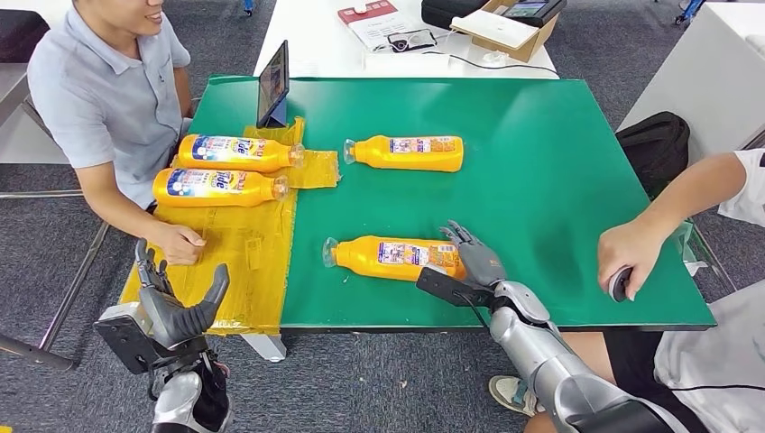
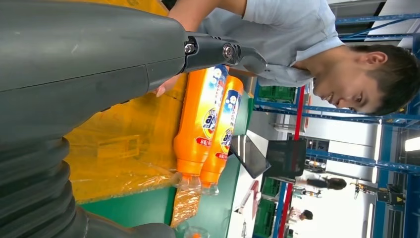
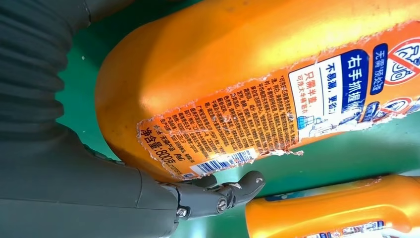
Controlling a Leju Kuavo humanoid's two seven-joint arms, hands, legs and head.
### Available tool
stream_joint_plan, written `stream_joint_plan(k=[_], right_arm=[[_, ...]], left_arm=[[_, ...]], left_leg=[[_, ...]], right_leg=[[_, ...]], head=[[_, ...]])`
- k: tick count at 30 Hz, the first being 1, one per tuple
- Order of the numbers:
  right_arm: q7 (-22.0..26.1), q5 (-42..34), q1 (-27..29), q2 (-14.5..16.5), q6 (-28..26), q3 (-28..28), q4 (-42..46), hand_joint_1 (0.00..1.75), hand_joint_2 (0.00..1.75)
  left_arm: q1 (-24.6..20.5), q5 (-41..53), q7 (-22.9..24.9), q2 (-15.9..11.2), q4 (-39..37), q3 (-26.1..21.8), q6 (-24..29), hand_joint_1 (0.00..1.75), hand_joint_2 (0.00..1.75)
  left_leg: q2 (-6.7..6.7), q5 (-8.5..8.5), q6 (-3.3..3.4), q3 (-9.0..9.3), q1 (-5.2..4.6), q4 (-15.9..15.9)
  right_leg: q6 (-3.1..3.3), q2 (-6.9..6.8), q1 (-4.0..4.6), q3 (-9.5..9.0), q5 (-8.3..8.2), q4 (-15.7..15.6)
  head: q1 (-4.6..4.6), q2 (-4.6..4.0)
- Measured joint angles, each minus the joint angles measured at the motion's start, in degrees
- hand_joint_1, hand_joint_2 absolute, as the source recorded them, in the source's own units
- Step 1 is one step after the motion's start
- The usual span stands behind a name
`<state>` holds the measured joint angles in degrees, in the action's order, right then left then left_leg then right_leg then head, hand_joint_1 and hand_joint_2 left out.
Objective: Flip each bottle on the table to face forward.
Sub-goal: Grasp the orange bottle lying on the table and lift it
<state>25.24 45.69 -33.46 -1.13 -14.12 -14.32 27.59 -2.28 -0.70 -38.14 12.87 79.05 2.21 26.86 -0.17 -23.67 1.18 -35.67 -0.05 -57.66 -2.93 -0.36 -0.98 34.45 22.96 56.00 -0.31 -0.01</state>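
Right hand (image 1: 475, 259) at base of near bottle (image 1: 397, 257), fingers spread against it, not clamped. Bottle lies back-label up on green table (image 1: 559, 162). Left hand (image 1: 176, 307) open, idle. Likely stiff, slick plastic; grasp across broad body.

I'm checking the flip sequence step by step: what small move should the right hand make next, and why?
Probably close the right hand around the base of the near bottle to roll it. That bottle lies back label up, and the hand already rests at its base.
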Motion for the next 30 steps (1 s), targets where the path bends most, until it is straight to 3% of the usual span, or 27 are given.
stream_joint_plan(k=[5,9,18,26,30], right_arm=[[0.0,0.01,-0.04,0.01,0.07,0.0,-0.1,0.06,1.75],[-0.67,0.08,-0.57,0.0,2.72,-0.29,-0.38,1.75,1.75],[-2.04,-1.4,-3.04,0.09,9.18,-1.77,-1.56,1.75,1.75],[0.77,-3.61,-3.99,1.98,15.19,-3.85,-2.05,1.75,1.75],[4.47,-6.57,-3.55,2.45,17.59,-5.44,-2.08,1.75,1.75]], left_arm=[[-0.01,0.0,0.0,0.0,-0.21,0.0,0.0,0.0,1.75],[-0.01,-0.29,0.02,0.0,-0.21,-0.01,-0.08,0.0,1.75],[-0.09,-3.45,1.61,-0.02,-0.49,-0.28,-1.71,0.0,1.75],[-1.01,-6.43,2.66,-0.25,-1.61,-0.82,-4.23,0.0,1.75],[-1.43,-6.41,2.24,-0.43,-2.06,-0.9,-4.82,0.0,1.75]], left_leg=[[0.0,0.0,0.0,0.01,0.0,0.0],[0.01,0.0,0.0,0.03,0.0,0.0],[0.15,0.0,-0.01,0.14,0.02,0.0],[0.28,-0.01,-0.02,0.29,0.09,0.0],[0.28,-0.01,-0.02,0.29,0.11,0.0]], right_leg=[[0.0,0.0,0.0,-0.01,0.0,0.0],[0.0,0.01,0.0,-0.01,-0.01,0.0],[0.15,0.04,0.02,-0.05,-0.1,0.0],[0.17,0.18,0.09,-0.15,-0.11,0.0],[0.17,0.18,0.11,-0.16,-0.11,0.0]], head=[[0.0,0.01],[0.01,0.01],[0.01,0.0],[0.02,0.0],[0.02,0.01]])
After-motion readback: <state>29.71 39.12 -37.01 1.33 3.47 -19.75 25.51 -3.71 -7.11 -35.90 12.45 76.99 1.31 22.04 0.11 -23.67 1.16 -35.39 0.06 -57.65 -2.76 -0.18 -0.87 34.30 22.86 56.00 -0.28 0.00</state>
